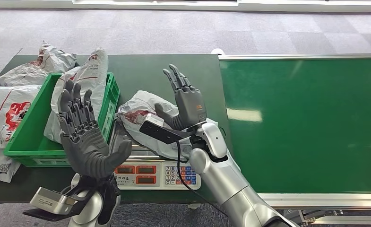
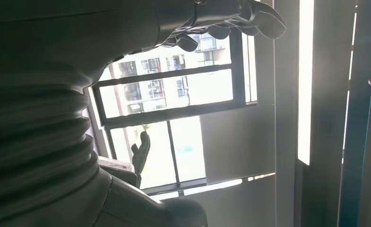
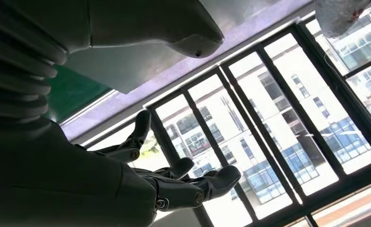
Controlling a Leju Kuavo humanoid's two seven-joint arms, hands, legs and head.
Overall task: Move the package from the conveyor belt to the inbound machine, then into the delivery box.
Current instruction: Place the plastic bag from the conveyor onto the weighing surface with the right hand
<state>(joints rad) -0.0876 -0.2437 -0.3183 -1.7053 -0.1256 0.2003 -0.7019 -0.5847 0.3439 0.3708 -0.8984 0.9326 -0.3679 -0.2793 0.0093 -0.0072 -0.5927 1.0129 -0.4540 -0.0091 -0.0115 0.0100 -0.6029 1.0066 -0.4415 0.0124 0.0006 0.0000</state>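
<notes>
Currently the crumpled white plastic mailer package (image 1: 143, 120) lies on the grey weighing scale with red displays (image 1: 157, 174), presumably for inbound registration; right hand (image 1: 187, 101) empty, fingers spread, raised just beside it; left hand (image 1: 86, 135) likewise wide and raised before the green plastic delivery crate (image 1: 25, 137), apparently ready to lift the package across

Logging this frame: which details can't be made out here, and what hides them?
- Scale platform, head view: covered by the package and right hand.
- Scale readout, head view: too small.
- Green bin floor, head view: partly behind the left hand.
- Bags at left: cut by the picture edge.
</notes>
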